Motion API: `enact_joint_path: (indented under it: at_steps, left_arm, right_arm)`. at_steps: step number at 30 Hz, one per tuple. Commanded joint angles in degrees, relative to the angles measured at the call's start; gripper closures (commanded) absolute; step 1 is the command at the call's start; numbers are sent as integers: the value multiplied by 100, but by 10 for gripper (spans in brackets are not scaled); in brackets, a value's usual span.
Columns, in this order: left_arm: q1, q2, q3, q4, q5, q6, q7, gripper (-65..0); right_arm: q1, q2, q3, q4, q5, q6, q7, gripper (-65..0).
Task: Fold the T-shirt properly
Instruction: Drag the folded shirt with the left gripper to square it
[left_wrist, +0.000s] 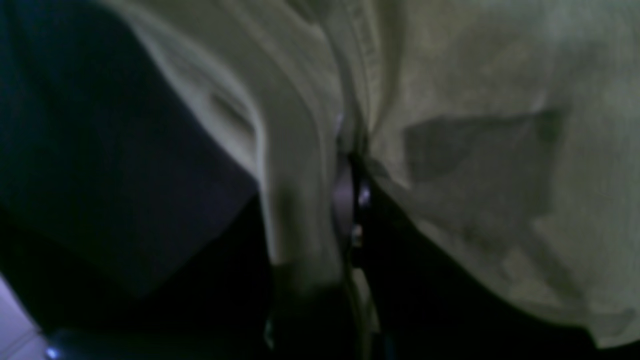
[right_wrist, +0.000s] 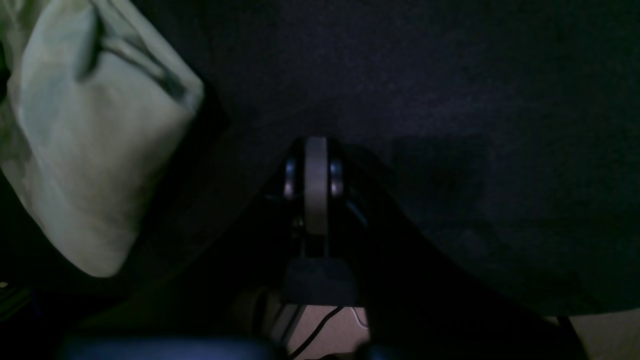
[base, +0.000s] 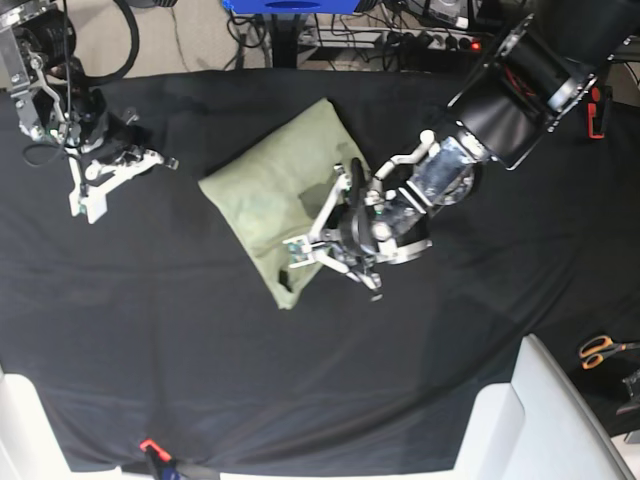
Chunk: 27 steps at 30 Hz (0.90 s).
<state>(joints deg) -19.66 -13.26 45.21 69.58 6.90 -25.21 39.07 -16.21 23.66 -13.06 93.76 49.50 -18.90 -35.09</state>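
Fingers of the left gripper (left_wrist: 307, 230) pinch a raised fold of the T-shirt (left_wrist: 475, 175), the pale sage-green fabric running down between them in the left wrist view, which is dim and a little blurred. On one side of that fold more of the shirt spreads out, wrinkled and shadowed; on the other lies the black cloth (left_wrist: 125, 150). Fingers of the right gripper (right_wrist: 315, 200) are pressed together with nothing between them, over the black cloth, and the shirt lies off to their side, not touching them. In the base view the shirt rests on the black cloth between the two grippers, in a slanted, bunched shape, one end narrowing toward the bottom of the view. The left arm (base: 470, 165) reaches across its lower right part and hides some of it, while the right arm (base: 60, 100) stands well apart at the upper left. Farther out, orange-handled scissors (base: 598, 350) lie near the right edge of the view, white supports (base: 490, 435) show at the lower corners of the cloth, and a red-tipped tool (base: 155, 450) sits at the bottom edge.
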Motion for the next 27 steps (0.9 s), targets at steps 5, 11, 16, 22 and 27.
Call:
enact_joint_path:
  at_steps: [5, 11, 16, 22, 27]
  left_arm:
    - [-175, 293, -16, 35, 695, 64, -606, 0]
    - [-175, 512, 362, -105, 1020, -340, -1001, 0]
    - [-175, 627, 653, -105, 1187, -358, -1037, 0]
    - [-324, 767, 749, -141, 1179, -367, -1045, 0]
    - [-394, 767, 740, -246, 1152, -367, -1045, 0]
  right_arm:
    - [43, 65, 62, 88, 31, 39, 59, 0]
    - [69, 65, 62, 88, 22, 39, 59, 0]
    - [78, 65, 71, 88, 13, 39, 59, 0]
    - [210, 65, 71, -149, 40, 39, 59, 0]
    - [236, 65, 71, -219, 48, 39, 67, 0]
